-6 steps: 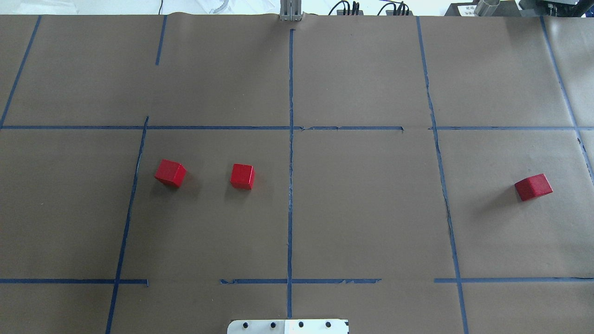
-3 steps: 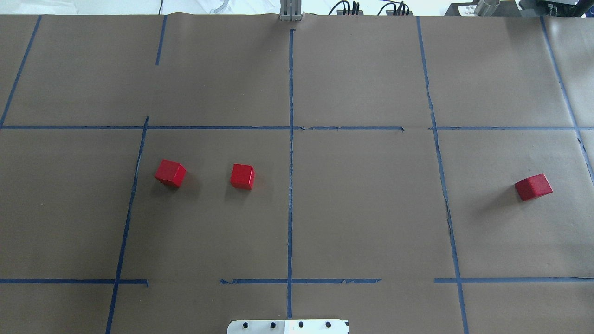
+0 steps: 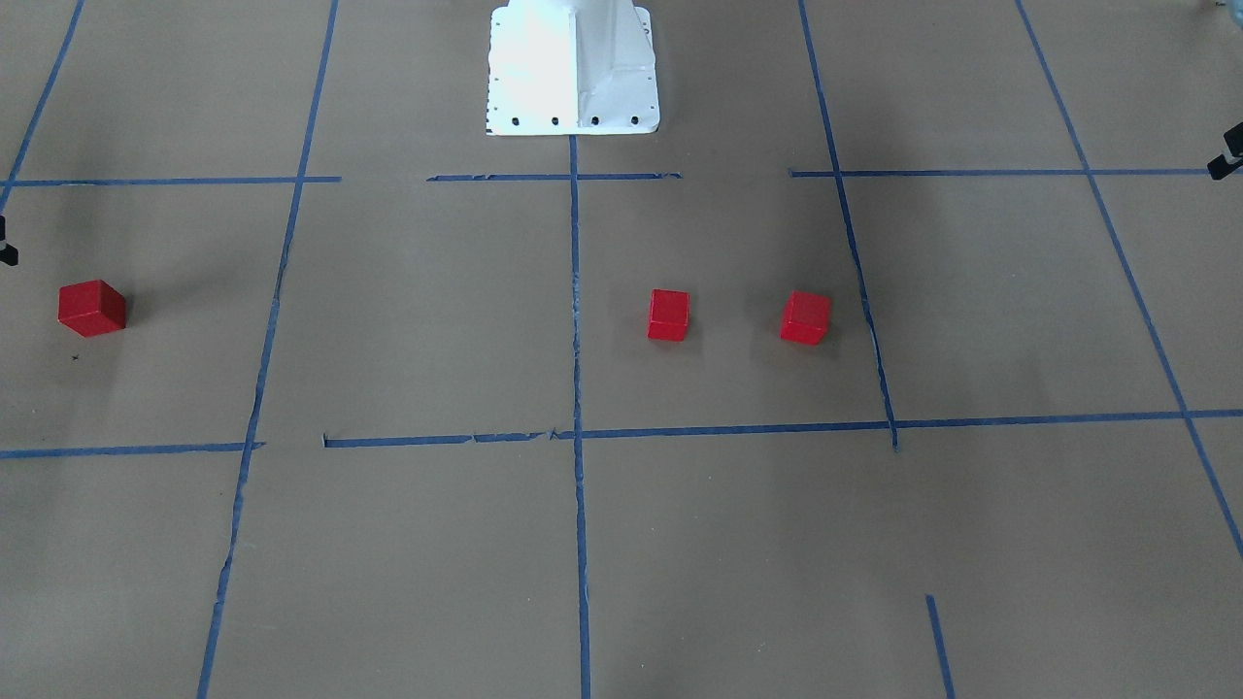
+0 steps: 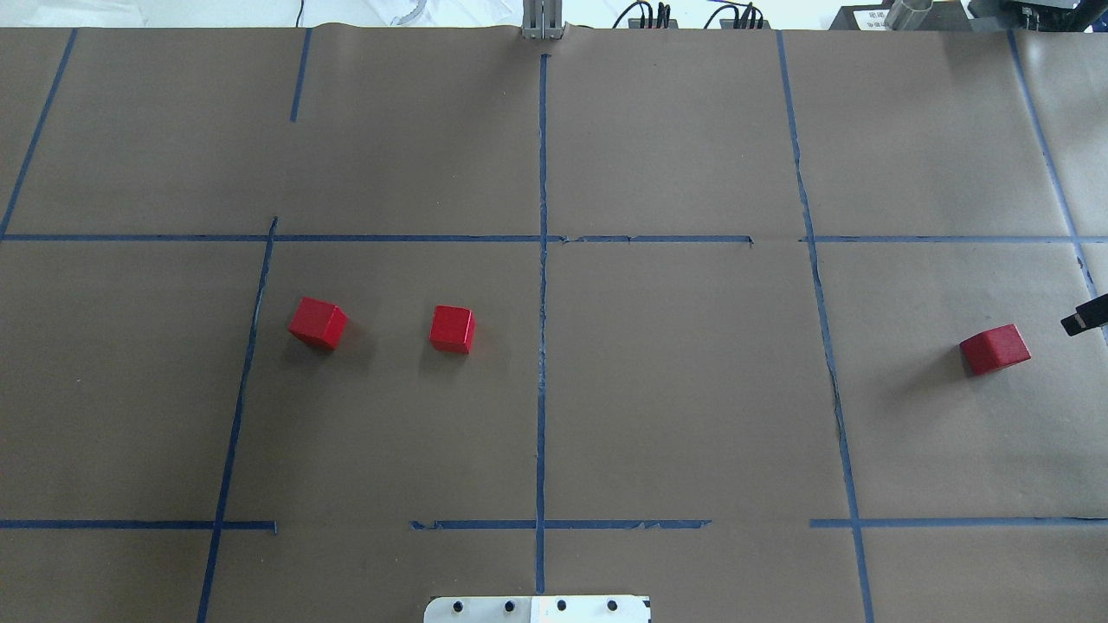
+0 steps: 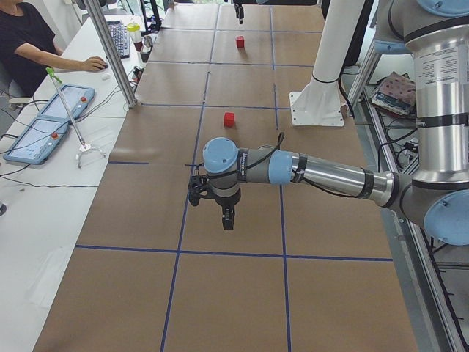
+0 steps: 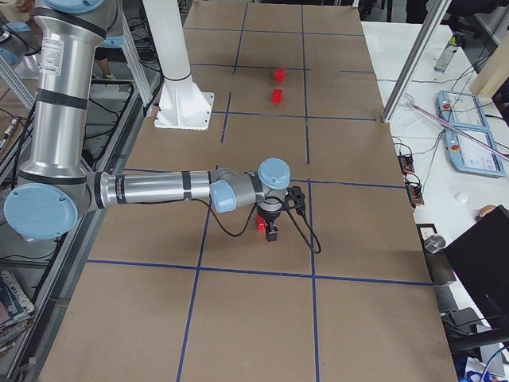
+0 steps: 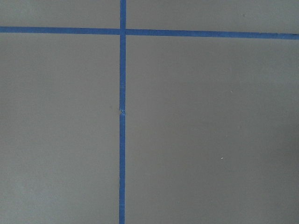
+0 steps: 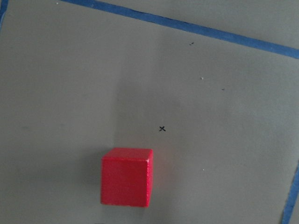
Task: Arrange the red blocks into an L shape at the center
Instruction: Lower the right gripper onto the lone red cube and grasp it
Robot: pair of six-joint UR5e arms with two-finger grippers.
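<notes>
Three red blocks lie apart on the brown paper. In the overhead view two sit left of centre, one (image 4: 318, 323) and another (image 4: 453, 329), and the third (image 4: 995, 349) is far right. In the right wrist view that third block (image 8: 127, 177) lies below centre and no fingers show. My right gripper (image 4: 1084, 317) only pokes in at the overhead view's right edge and hovers by the third block (image 6: 261, 227). My left gripper (image 5: 226, 216) hangs over bare paper at the table's left end. I cannot tell whether either gripper is open or shut.
Blue tape lines (image 4: 542, 285) divide the paper into large cells. The white robot base (image 3: 573, 68) stands at the table's near middle edge. An operator (image 5: 29, 44) sits at a side desk beyond a metal post (image 5: 110, 51).
The tip of my right gripper has come into the overhead view at the right edge, beside the far-right block. The three blocks have not moved.
</notes>
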